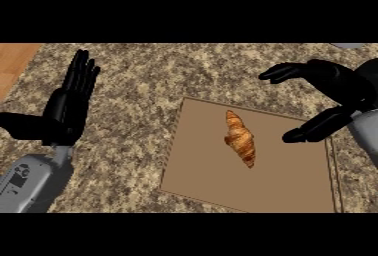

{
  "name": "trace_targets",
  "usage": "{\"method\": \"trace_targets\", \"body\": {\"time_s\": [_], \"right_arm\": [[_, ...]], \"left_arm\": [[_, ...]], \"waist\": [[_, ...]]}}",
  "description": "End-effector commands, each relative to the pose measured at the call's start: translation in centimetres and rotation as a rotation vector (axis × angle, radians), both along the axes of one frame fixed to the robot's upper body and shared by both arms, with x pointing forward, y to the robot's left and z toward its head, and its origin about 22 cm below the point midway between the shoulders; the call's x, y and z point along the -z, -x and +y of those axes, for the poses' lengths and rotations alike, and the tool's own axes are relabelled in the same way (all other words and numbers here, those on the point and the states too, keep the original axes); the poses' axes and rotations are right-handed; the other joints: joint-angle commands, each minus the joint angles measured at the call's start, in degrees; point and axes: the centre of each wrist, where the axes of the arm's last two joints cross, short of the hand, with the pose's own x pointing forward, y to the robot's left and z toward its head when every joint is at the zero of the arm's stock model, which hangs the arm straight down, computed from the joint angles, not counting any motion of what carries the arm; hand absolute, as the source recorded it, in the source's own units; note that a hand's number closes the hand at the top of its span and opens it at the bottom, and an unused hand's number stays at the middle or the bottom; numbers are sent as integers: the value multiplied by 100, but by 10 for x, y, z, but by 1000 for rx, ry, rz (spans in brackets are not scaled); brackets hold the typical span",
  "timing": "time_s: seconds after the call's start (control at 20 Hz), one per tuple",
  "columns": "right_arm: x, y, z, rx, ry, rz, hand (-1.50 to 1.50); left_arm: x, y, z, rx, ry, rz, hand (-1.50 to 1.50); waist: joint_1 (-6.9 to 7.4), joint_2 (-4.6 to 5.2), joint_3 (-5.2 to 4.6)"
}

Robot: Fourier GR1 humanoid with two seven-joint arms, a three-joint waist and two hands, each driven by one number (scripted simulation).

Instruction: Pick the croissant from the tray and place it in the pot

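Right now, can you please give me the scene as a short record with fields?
surface: granite counter
tray: brown tray, flat on the counter
croissant: croissant lying on the tray, untouched
pot: not in view
left robot hand: left robot hand open, fingers up, resting left of the tray
right robot hand: right robot hand open above the tray's right edge, beside the croissant, holding nothing

view: single head camera, set above the counter [221, 70]
facing: steeply downward onto the countertop
nearness: close; forearms enter from the lower left and the right frame edge, tray [288, 185] fills lower right
shared: only one view
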Motion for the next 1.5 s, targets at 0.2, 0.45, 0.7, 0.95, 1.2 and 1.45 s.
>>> {"method": "trace_targets", "body": {"time_s": [0.2,0.45,0.7,0.95,1.2,1.45], "right_arm": [[-34,-29,-28,-152,217,-155,-150],[-20,-34,3,-213,474,-237,-150],[-16,-46,36,-265,564,-268,-150],[11,-40,51,-291,656,-258,-150],[25,-49,64,-292,714,-210,-150],[55,-42,85,-325,739,-219,-150]], "left_arm": [[-1,-9,4,-16,11,19,0],[-3,-8,10,-30,11,22,0],[10,-6,27,-55,3,23,0],[3,-3,28,-80,4,48,0],[16,1,31,-75,8,50,0],[-7,-2,30,-75,-4,24,0]], "waist": [[-99,-42,-17],[-169,-107,-25],[-355,-160,-35],[-501,-210,-33],[-492,-207,-34],[-503,-212,-32]]}}
